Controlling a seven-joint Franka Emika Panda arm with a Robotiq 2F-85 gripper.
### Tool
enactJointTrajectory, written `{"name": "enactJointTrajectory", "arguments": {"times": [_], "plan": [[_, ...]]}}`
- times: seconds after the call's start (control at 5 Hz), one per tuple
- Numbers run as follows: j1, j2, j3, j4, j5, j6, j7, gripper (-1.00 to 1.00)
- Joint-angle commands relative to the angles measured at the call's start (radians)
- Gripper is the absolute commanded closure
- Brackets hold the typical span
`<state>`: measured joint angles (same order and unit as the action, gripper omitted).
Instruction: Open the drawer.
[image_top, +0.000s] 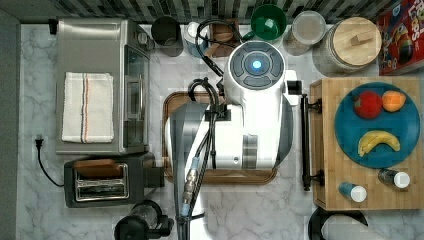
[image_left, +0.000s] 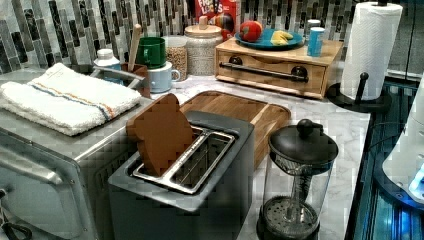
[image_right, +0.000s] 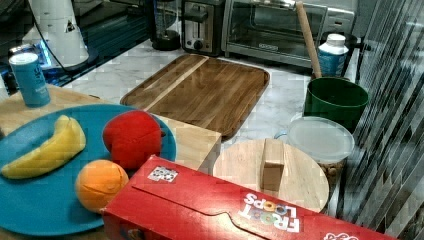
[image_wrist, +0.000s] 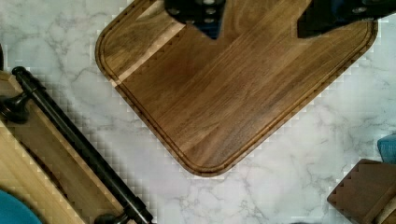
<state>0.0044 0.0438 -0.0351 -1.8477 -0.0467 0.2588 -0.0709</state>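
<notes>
The drawer (image_left: 270, 80) is a light bamboo box at the top view's right, its front flush with the box, so it is shut. Its long black bar handle (image_top: 305, 142) runs along the side facing the brown tray, and is visible again as the handle (image_left: 262, 71) and the handle (image_wrist: 79, 144). My white arm (image_top: 255, 125) hangs over the brown tray (image_top: 172, 100), left of the handle in the top view. My gripper (image_wrist: 261, 18) is open above the tray (image_wrist: 224, 98), its two dark fingers (image_wrist: 196, 11) wide apart with nothing between them, a stretch of marble away from the handle.
A blue plate (image_top: 400, 120) with fruit and two small bottles (image_top: 352, 192) sit on the drawer box. A toaster oven (image_top: 100, 85), toaster (image_top: 100, 182) and French press (image_left: 295, 185) stand at the top view's left. Jars, a green cup (image_top: 268, 21) and a cereal box (image_right: 215, 210) line the back wall.
</notes>
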Motion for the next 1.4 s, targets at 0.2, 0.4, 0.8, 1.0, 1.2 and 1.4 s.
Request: {"name": "enactJointTrajectory", "arguments": {"times": [0.2, 0.4, 0.8, 1.0, 1.2, 1.4], "plan": [[0.006, 0.001, 0.006, -0.006, -0.009, 0.002, -0.01, -1.0], [-0.011, 0.013, -0.008, 0.025, 0.028, -0.033, -0.068, -1.0], [-0.073, -0.02, -0.043, -0.057, 0.038, 0.04, -0.351, -1.0], [-0.088, -0.055, -0.071, -0.19, -0.007, 0.17, -0.502, -1.0], [-0.116, -0.048, -0.082, -0.238, -0.034, 0.245, -0.606, -1.0], [-0.139, -0.032, -0.099, -0.27, -0.027, 0.327, -0.717, -1.0]]}}
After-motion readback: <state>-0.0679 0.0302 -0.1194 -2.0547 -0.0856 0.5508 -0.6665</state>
